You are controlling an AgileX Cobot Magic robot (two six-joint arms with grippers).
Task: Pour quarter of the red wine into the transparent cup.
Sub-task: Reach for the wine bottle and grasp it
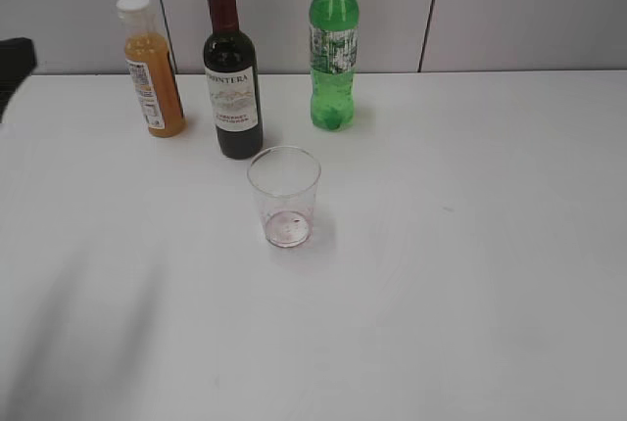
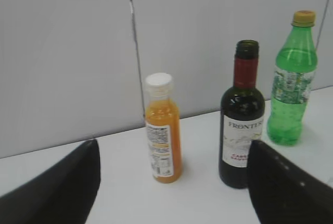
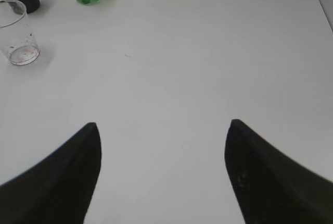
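The red wine bottle (image 1: 232,78) stands upright at the back of the white table, dark glass with maroon neck foil, a white "Frontera" label and no cap; it also shows in the left wrist view (image 2: 242,120). The transparent cup (image 1: 284,196) stands just in front of it, with reddish residue at its base, and shows in the right wrist view (image 3: 18,34). My left gripper (image 2: 174,148) is open and empty, facing the bottles from a distance. My right gripper (image 3: 162,127) is open and empty over bare table, far right of the cup.
An orange juice bottle (image 1: 150,67) with a white cap stands left of the wine. A green soda bottle (image 1: 334,44) with a yellow cap stands to its right. A grey panel wall runs behind the table (image 1: 470,274). A dark arm part (image 1: 15,64) shows at the left edge.
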